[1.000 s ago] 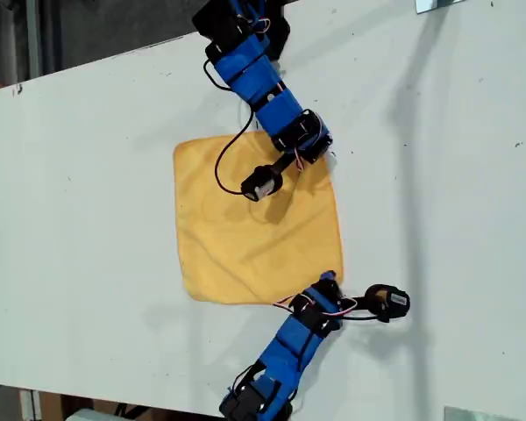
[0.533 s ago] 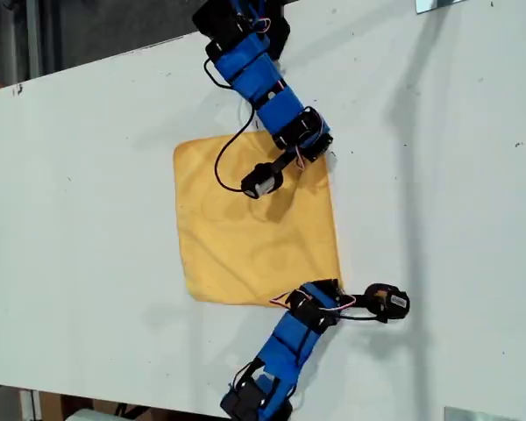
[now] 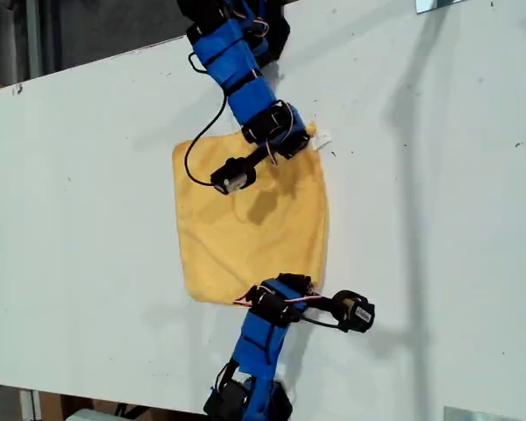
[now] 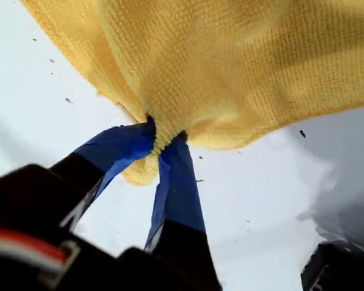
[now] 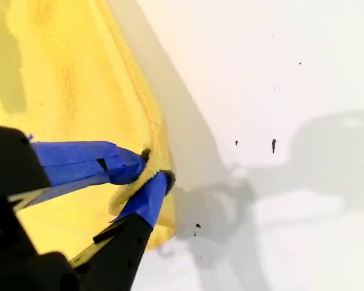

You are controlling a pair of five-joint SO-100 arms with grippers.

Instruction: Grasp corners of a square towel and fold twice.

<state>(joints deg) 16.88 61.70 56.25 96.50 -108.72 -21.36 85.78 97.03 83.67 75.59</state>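
Observation:
The yellow-orange towel lies spread on the white table. In the exterior view the lower arm carries my first gripper, shut on the towel's lower right corner. In the first wrist view that gripper pinches bunched towel raised off the table. The upper arm carries my second gripper, shut on the upper right corner, beside a small white tag. In the second wrist view that gripper clamps the towel's stitched edge.
Both arm bases sit at the table's top and bottom edges in the exterior view. Metal pieces show at the top right and bottom right of that view. A dark object shows in the first wrist view.
Both grippers have moved toward the exterior view's left with the towel's right corners in them. The towel's right edge has shifted left and its span has narrowed.

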